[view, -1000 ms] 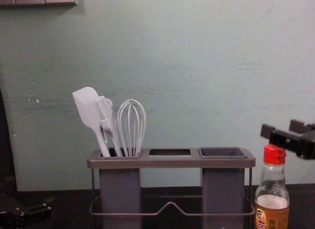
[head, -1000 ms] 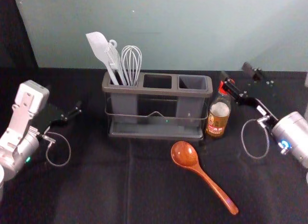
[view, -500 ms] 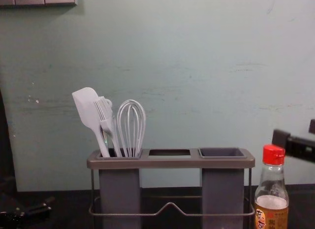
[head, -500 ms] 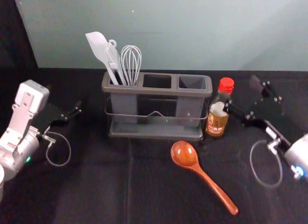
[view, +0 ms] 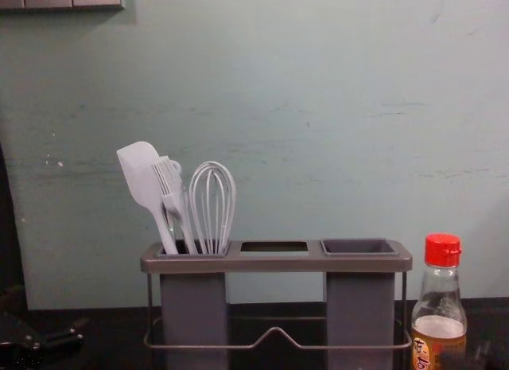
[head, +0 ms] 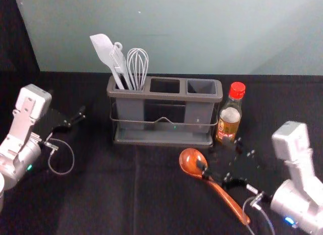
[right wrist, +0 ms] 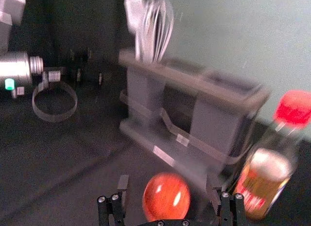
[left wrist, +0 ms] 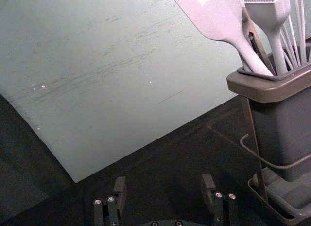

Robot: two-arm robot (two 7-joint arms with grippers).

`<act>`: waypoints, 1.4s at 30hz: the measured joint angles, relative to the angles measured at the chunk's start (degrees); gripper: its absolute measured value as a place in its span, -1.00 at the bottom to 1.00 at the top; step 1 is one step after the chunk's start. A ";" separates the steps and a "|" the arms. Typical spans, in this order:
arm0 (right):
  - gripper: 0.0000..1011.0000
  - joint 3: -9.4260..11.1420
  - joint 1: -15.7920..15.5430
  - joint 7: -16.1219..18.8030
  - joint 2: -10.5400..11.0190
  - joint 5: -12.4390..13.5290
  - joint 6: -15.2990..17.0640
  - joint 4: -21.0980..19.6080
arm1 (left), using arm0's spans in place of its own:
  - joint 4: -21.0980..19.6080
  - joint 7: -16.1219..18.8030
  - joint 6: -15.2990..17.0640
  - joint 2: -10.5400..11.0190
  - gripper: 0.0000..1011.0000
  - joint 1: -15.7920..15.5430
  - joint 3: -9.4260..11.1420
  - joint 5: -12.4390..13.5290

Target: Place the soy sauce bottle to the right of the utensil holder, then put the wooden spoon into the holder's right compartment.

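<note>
Right pincer, open above the wooden spoon, which lies diagonally before the utensil holder; the grip should close squarely across the handle. Beyond, the soy sauce bottle stands just right of the holder, a likely obstacle to lifting; the left pincer, open, is parked at left.

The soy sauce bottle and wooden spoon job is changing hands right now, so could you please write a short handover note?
Right gripper: open and empty, over the wooden spoon near its bowl.
Left gripper: open and empty, idle to the left of the utensil holder.
Done: soy sauce bottle upright, just right of the holder.
To do: grasp the spoon, which lies in front of the holder, and put it into the right compartment.
</note>
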 joint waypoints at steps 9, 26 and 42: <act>0.98 -4.02 1.99 -0.15 -0.12 -3.38 5.87 2.99 | 0.00 0.00 0.00 0.00 0.99 0.00 0.00 0.00; 0.98 -4.09 1.99 -0.06 -0.39 -3.35 5.62 3.38 | 0.00 0.00 0.00 0.00 0.99 0.00 0.00 0.00; 0.98 -5.38 3.80 -2.48 -0.76 -6.67 14.86 1.17 | 0.00 0.00 0.00 0.00 0.99 0.00 0.00 0.00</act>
